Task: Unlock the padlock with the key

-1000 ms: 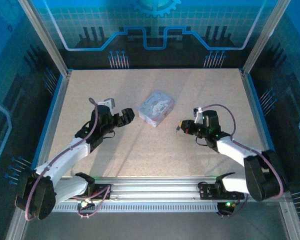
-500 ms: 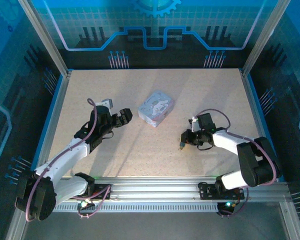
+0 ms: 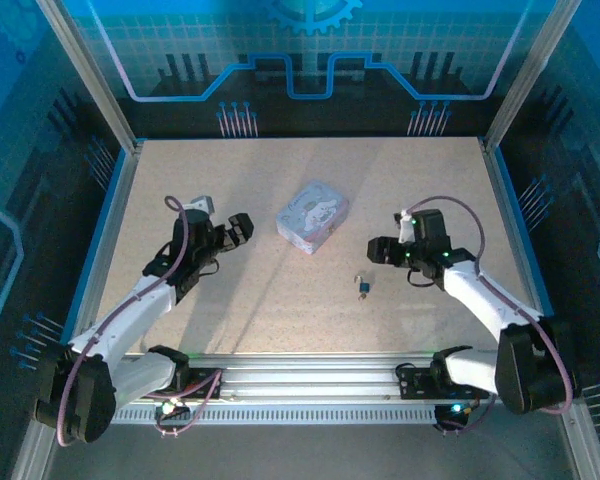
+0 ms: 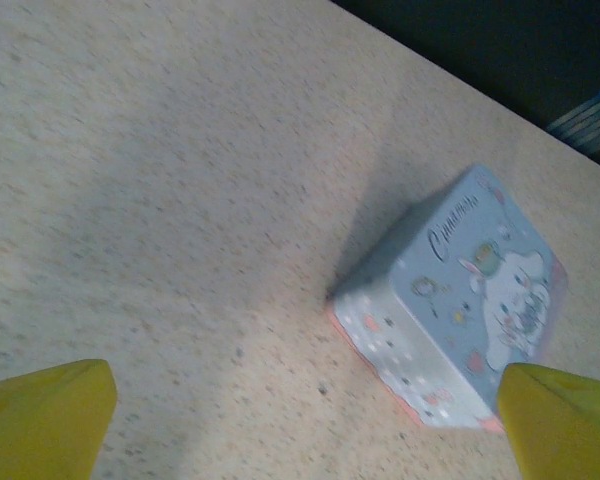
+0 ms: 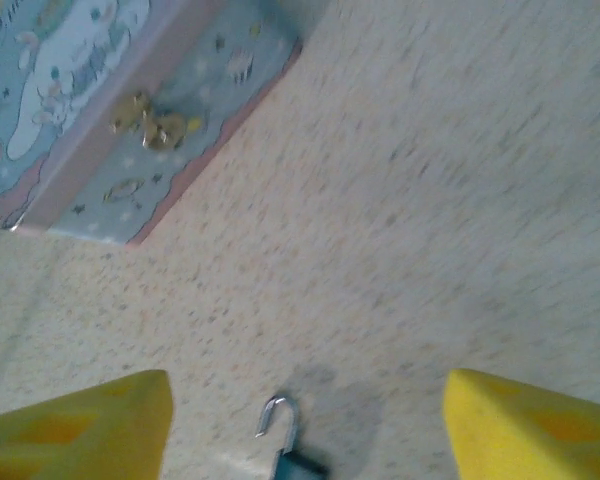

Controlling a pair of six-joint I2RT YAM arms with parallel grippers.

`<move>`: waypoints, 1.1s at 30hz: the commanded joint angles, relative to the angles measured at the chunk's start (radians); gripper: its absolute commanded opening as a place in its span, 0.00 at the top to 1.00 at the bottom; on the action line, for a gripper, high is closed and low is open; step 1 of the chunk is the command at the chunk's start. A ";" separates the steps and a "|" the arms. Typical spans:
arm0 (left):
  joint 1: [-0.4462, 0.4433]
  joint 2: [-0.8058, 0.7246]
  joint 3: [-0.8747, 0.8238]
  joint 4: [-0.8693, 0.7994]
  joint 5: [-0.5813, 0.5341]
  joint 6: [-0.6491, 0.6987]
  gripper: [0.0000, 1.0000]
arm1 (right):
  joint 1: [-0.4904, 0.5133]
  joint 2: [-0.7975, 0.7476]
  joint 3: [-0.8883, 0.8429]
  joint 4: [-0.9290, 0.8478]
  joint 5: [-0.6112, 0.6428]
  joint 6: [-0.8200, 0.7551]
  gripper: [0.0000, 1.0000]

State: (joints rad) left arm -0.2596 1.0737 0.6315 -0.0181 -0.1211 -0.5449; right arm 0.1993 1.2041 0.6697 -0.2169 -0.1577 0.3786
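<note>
Speckled table (image 3: 280, 300), "Cinnamo…" tin (image 4: 460, 310), small padlock (image 3: 362, 288)

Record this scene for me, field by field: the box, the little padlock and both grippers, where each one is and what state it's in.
box: on the table, lid down, cartoon print on top, gold clasp on one side
padlock: lying on the table, apart from the box, shackle looks open
left gripper: open, empty, left of the box, not touching it
right gripper: open, empty, just beyond the padlock, not touching it

Padlock (image 3: 361, 287) now down, right hand (image 3: 374, 250) open
</note>
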 commanded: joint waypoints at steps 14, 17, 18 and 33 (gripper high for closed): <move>0.092 0.010 -0.191 0.293 -0.267 0.497 0.01 | -0.207 0.127 -0.160 0.566 0.272 -0.251 0.00; 0.159 0.044 -0.237 0.365 -0.201 0.481 0.01 | -0.202 0.167 -0.172 0.706 0.234 -0.261 0.00; 0.178 0.054 -0.254 0.397 -0.176 0.474 0.01 | -0.197 0.177 -0.168 0.716 0.230 -0.283 0.00; 0.273 0.328 -0.247 0.796 0.128 0.547 0.01 | -0.154 0.297 -0.246 0.984 0.211 -0.371 0.00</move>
State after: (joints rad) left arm -0.0032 1.3540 0.3504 0.6384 -0.0864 -0.0227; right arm 0.0338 1.4963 0.4171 0.7006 0.0669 0.0280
